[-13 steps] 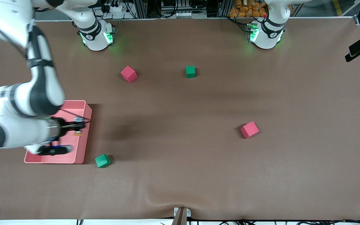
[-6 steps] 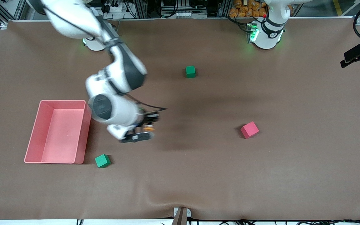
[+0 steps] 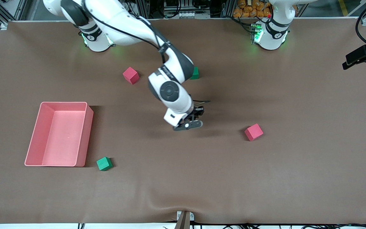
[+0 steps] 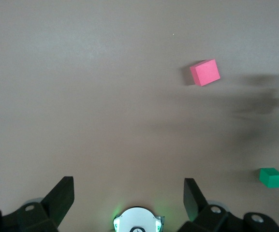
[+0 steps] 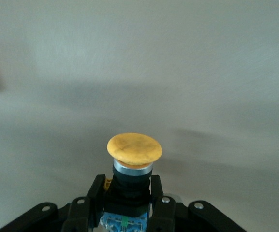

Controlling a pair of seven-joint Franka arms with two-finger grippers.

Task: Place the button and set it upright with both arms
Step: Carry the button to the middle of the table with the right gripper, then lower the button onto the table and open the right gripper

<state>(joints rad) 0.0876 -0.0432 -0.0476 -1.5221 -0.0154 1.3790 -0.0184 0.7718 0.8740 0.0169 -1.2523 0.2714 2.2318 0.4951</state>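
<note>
My right gripper (image 3: 193, 118) over table (image 3: 265, 178) middle, button (image 5: 133, 159) between its fingers. Bin (image 3: 59, 133) at right arm's end. Left gripper (image 4: 129, 198) waits off at own end.

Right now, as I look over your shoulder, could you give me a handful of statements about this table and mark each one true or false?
1. The right gripper is shut on the button. True.
2. The pink tray has the button lying in it. False: nothing shows inside the tray; the button is in the right gripper, above bare table.
3. The left gripper holds a red cube. False: its fingers are open and hold nothing.
4. Two red cubes and two green cubes lie on the table. True.
5. One green cube sits close beside the tray's corner nearest the front camera. True.
</note>
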